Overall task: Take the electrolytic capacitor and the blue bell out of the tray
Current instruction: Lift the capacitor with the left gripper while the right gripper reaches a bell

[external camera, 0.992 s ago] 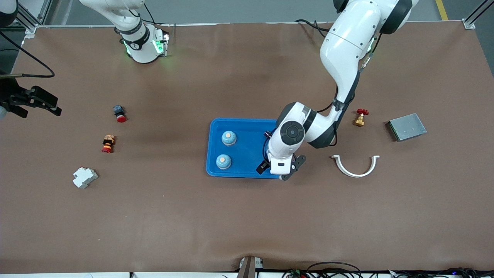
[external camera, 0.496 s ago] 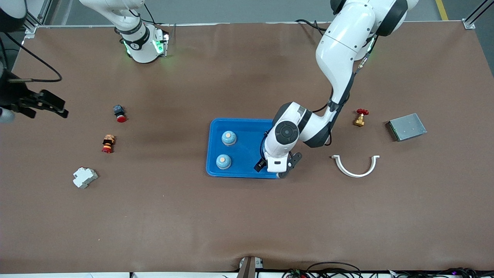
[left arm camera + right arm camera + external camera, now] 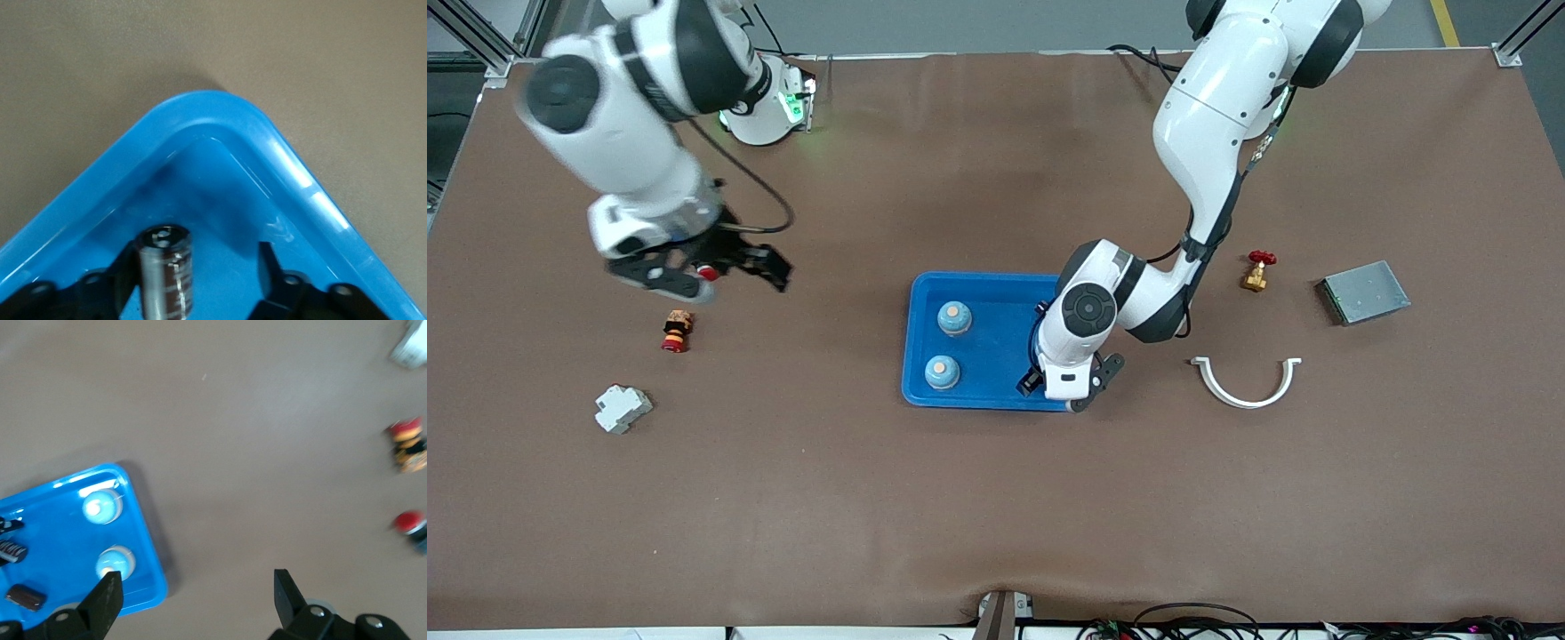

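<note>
A blue tray (image 3: 996, 293) lies mid-table with two blue dome bells (image 3: 954, 318) (image 3: 942, 372) standing in it. My left gripper (image 3: 1063, 391) is down in the tray's corner nearest the front camera, toward the left arm's end. In the left wrist view the gripper (image 3: 197, 277) is open. A dark cylindrical capacitor (image 3: 165, 277) stands against one finger, clear of the other finger (image 3: 270, 270). My right gripper (image 3: 720, 271) is open and empty over the table by a red push button (image 3: 408, 523). It also shows in its own wrist view (image 3: 197, 593), with the tray (image 3: 143, 540) and both bells (image 3: 101, 507).
A red-and-yellow switch (image 3: 677, 331) and a white breaker (image 3: 623, 408) lie toward the right arm's end. A red-handled brass valve (image 3: 1258, 269), a grey box (image 3: 1362, 292) and a white curved bracket (image 3: 1246, 380) lie toward the left arm's end. A dark cylinder (image 3: 25, 597) lies in the tray.
The right arm has swung in from its end of the table to over the red push button. The left gripper has stayed at the tray corner, barely shifting.
</note>
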